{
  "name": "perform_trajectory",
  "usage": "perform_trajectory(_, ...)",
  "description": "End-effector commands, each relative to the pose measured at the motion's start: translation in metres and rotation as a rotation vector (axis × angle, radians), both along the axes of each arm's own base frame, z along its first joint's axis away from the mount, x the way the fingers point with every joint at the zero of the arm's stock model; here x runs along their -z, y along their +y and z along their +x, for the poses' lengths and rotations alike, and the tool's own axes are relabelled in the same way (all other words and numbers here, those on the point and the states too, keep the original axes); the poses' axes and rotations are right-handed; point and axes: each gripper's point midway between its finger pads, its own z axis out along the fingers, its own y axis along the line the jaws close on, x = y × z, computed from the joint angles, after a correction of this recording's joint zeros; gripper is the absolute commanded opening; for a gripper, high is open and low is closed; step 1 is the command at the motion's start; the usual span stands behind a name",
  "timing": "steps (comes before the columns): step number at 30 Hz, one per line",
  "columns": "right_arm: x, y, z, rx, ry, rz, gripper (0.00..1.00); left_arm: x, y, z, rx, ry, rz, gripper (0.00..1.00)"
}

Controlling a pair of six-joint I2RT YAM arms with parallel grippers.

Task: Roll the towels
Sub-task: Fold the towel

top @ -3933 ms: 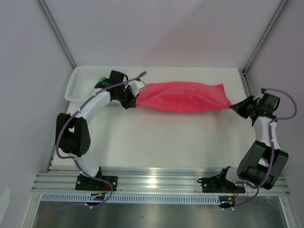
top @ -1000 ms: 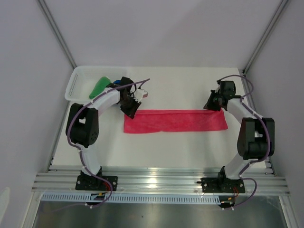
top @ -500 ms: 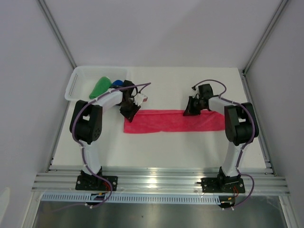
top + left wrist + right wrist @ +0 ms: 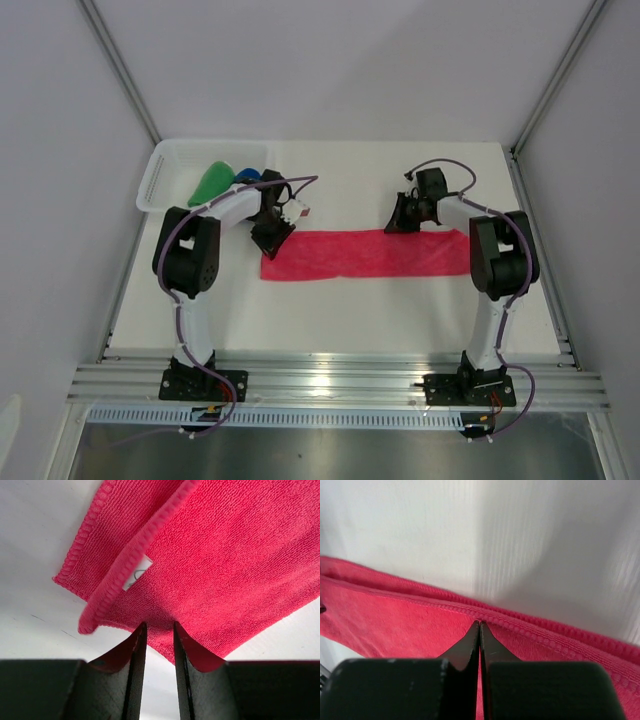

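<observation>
The pink-red towel (image 4: 370, 253) lies flat on the table as a long folded strip. My left gripper (image 4: 270, 240) hangs over its left end. In the left wrist view the left gripper (image 4: 159, 625) is open by a narrow gap with the towel's edge and bare table between the fingers. More of the towel (image 4: 225, 555) and its white label (image 4: 137, 573) lie just beyond the tips. My right gripper (image 4: 393, 225) is at the strip's far edge, right of the middle. That right gripper (image 4: 480, 622) is shut, its tips over the towel (image 4: 395, 620) near the hem. The green towel (image 4: 210, 183) and blue towel (image 4: 248, 175) lie in the basket.
A white mesh basket (image 4: 155, 175) stands at the table's far left corner, close behind the left arm. Metal frame posts rise at both far corners, and an aluminium rail runs along the near edge by the arm bases.
The towel, held stretched in the air between both grippers a few seconds ago, now lies flat. In the last second the right gripper moved left along the far edge; the left gripper barely moved.
</observation>
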Motion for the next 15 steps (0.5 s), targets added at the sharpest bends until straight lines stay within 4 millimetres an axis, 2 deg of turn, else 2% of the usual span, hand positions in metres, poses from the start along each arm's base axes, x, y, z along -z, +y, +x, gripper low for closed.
perform_trajectory(1, -0.010, -0.002, 0.030, 0.035, -0.059, -0.012, 0.00, -0.010, -0.001, 0.007, -0.003, -0.022, -0.002, 0.31)
perform_trajectory(3, -0.007, -0.005, 0.035, 0.044, -0.056, -0.018, 0.00, -0.009, -0.002, 0.002, 0.022, -0.012, -0.018, 0.31)
perform_trajectory(5, -0.006, -0.009, 0.039, 0.053, -0.054, -0.022, 0.00, -0.017, -0.007, 0.001, 0.061, -0.029, -0.050, 0.31)
perform_trajectory(7, -0.009, -0.010, 0.043, 0.056, -0.058, -0.020, 0.00, -0.017, -0.009, -0.010, 0.100, -0.024, -0.062, 0.32)
perform_trajectory(8, -0.010, -0.013, 0.045, 0.062, -0.058, -0.018, 0.00, -0.026, -0.011, -0.010, 0.139, -0.053, -0.073, 0.32)
perform_trajectory(9, -0.016, -0.013, 0.046, 0.064, -0.068, -0.011, 0.00, -0.023, -0.012, -0.021, 0.165, -0.032, -0.082, 0.34)
perform_trajectory(10, -0.020, -0.014, 0.048, 0.071, -0.074, -0.005, 0.00, -0.025, -0.015, -0.024, 0.208, -0.042, -0.089, 0.35)
perform_trajectory(14, -0.049, -0.040, 0.055, 0.142, -0.115, 0.010, 0.00, -0.028, -0.020, -0.050, 0.322, -0.030, -0.110, 0.40)
perform_trajectory(15, -0.056, -0.058, 0.057, 0.185, -0.125, 0.004, 0.00, -0.030, -0.020, -0.053, 0.344, -0.036, -0.111, 0.40)
